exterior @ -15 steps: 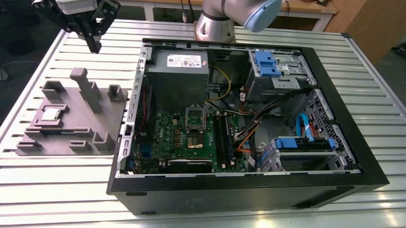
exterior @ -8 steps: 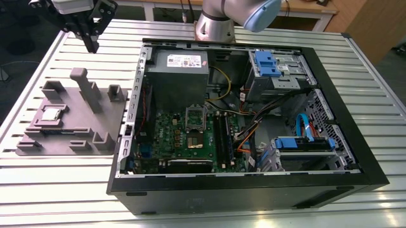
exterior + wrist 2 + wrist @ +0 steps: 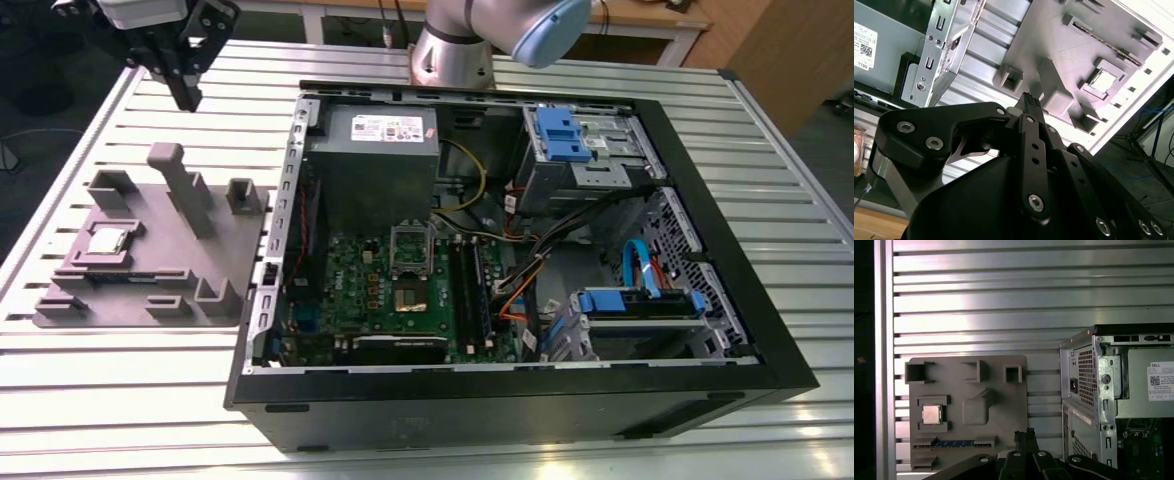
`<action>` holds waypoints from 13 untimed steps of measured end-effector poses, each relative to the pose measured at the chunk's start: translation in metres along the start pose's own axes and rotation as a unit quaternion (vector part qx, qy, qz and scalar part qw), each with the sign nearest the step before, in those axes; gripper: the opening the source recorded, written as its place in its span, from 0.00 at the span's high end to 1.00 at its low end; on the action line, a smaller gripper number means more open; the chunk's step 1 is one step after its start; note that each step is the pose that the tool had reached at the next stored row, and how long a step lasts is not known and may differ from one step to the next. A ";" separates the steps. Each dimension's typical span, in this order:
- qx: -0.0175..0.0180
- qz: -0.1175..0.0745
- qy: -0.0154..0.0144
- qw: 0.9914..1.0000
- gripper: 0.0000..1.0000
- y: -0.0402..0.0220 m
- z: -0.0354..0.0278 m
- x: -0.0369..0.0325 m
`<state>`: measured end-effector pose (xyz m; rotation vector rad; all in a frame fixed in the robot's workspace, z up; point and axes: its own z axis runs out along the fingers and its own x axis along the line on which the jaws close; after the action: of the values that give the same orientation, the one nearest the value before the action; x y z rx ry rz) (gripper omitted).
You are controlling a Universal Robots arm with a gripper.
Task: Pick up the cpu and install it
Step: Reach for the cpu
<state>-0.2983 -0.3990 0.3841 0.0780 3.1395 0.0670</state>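
Well apart from the cpu (image 3: 107, 240), the gripper (image 3: 186, 99) hangs, partly cropped.

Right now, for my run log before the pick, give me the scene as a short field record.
cpu: small flat square silvery chip, lying in the grey moulded holder tray, untouched
gripper: black gripper raised clear of the tray, fingers shut, holding nothing
board: green circuit board inside the open black computer case
layout: tray at the case's left in the exterior view
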 end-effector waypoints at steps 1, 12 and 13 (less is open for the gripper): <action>0.000 0.000 0.000 1.000 0.90 0.0000 0.0000 0.0007; 0.000 0.000 0.000 1.000 0.90 -0.0003 0.0001 0.0055; 0.000 0.000 0.000 1.000 0.90 -0.0003 0.0000 0.0059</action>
<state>-0.3042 -0.3990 0.3841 0.0780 3.1395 0.0669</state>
